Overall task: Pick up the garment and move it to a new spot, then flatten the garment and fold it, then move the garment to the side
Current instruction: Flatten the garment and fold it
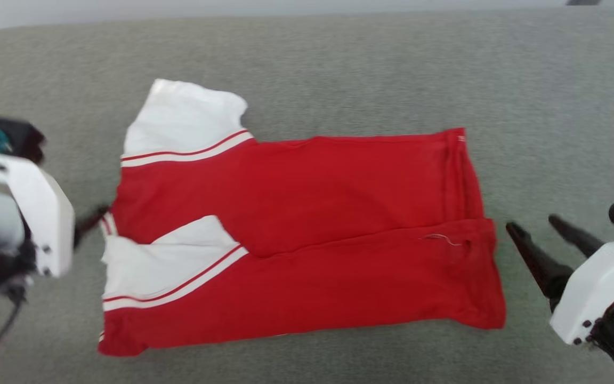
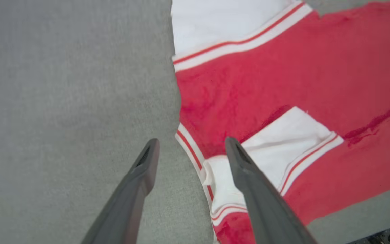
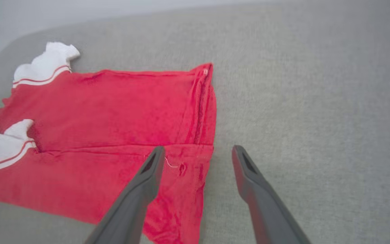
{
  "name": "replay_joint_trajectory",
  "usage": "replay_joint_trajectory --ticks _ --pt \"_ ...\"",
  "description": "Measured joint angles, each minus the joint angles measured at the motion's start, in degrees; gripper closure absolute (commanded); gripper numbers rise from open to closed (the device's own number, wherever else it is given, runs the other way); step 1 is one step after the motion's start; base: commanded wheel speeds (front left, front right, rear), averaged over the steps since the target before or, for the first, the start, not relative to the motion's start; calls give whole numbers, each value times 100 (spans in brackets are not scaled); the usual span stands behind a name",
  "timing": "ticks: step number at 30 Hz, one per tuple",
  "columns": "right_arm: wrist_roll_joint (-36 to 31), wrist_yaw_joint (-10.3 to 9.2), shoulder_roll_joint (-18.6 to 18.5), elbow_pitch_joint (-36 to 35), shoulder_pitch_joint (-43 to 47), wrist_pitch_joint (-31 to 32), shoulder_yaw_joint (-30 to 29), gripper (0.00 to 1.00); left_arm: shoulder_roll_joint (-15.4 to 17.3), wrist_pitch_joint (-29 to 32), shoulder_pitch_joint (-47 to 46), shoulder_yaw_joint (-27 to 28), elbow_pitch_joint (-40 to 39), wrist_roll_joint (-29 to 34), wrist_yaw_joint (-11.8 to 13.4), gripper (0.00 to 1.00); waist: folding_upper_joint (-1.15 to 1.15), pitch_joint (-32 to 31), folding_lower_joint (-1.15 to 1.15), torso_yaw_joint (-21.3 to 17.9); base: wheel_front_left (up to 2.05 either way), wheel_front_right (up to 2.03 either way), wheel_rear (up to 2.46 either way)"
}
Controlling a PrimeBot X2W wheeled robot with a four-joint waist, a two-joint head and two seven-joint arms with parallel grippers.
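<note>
Left wrist view: left gripper [image 2: 191,142] jaws are wide and empty, straddling the collar-end edge of the garment [image 2: 283,84]. One finger is over cloth, the other over the grey padded surface [image 2: 63,84]. Right wrist view: right gripper [image 3: 198,149] is the same, wide and empty, straddling the hem [image 3: 203,112]. The garment lies flat mid-surface between the two, long axis left-right across the head view, collar end at the left arm, hem at the right. Each arm is just beside its own end, neither nearer. Near long edge is already folded over, with the near sleeve [image 1: 174,256] on top. Far sleeve [image 1: 184,120] sticks out past the far edge; my guess is the next fold needs it tucked first. Nothing else is in the way.
</note>
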Motion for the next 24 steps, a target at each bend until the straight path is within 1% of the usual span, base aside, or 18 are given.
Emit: replay_joint_trajectory --ticks 3,6,9,12,16,19,24 --pt "-123 0 90 -130 -71 -565 51 0 -78 -102 -289 76 366 172 -272 0 0 3 0 -186 0 0 0" --pt "-376 0 158 -247 -204 -1349 108 0 -215 -272 -595 157 828 413 -532 0 0 28 0 -383 0 0 0" --pt "-611 0 347 -202 -363 -2207 120 0 -345 -461 -889 201 1335 639 -800 0 0 89 0 -595 0 0 0" --pt "-851 0 533 27 -447 -2869 153 0 -504 -620 -1137 223 1842 851 -1034 0 0 171 0 -820 0 0 0" --pt "-1005 0 632 320 -538 -3424 467 0 -675 -669 -1417 135 2530 1155 -1285 0 0 310 0 -1109 0 0 0" --pt "-1015 0 655 490 -659 -3718 654 0 -821 -583 -1590 80 3006 1211 -1450 0 0 451 0 -1297 0 0 0" --pt "-877 0 683 675 -805 -3889 834 0 -999 -413 -1827 65 3690 1233 -1553 0 0 732 0 -1537 0 0 0"
